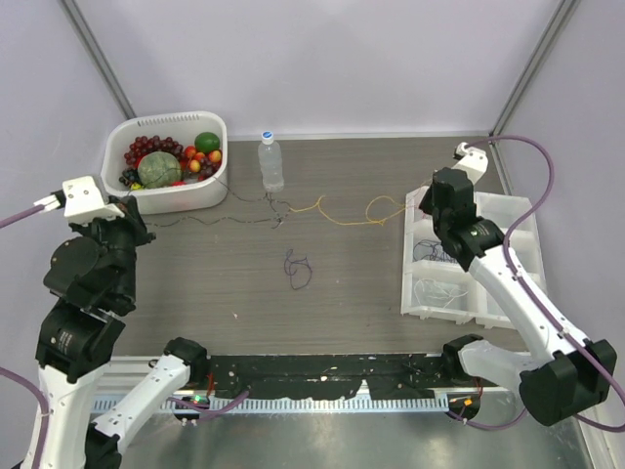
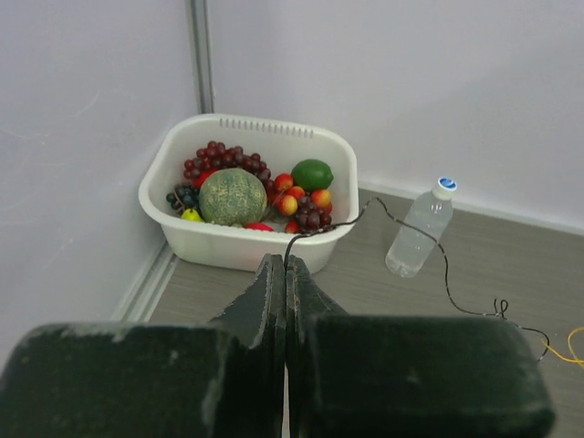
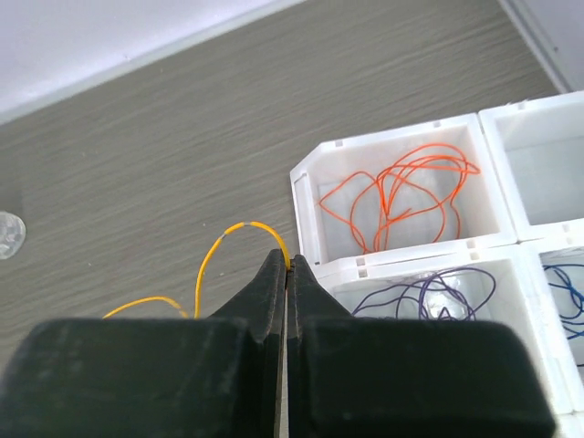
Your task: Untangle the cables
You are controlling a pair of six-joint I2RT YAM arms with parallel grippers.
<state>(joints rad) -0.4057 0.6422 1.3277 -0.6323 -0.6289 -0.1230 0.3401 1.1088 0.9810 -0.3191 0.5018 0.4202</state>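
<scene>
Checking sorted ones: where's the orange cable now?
Right wrist view: the orange cable lies coiled in a white organizer compartment, beside the one holding the purple cable, right side of the table.

This is a robotics lab test cell: a grey wood-grain bench [image 1: 195,283] boxed in by plain pale lilac wall panels [image 1: 322,59] on grey metal posts [image 1: 98,54]. White-and-black robot arms [image 1: 508,283] are bolted along its near edge. Staged props sit on it, a white plastic tub of fruit [image 1: 181,200] and a white compartment tray [image 1: 420,311].

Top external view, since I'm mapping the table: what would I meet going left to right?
White fruit basket → water bottle → loose purple cable → white compartment tray. The black cable and yellow cable span too far to place.
</scene>
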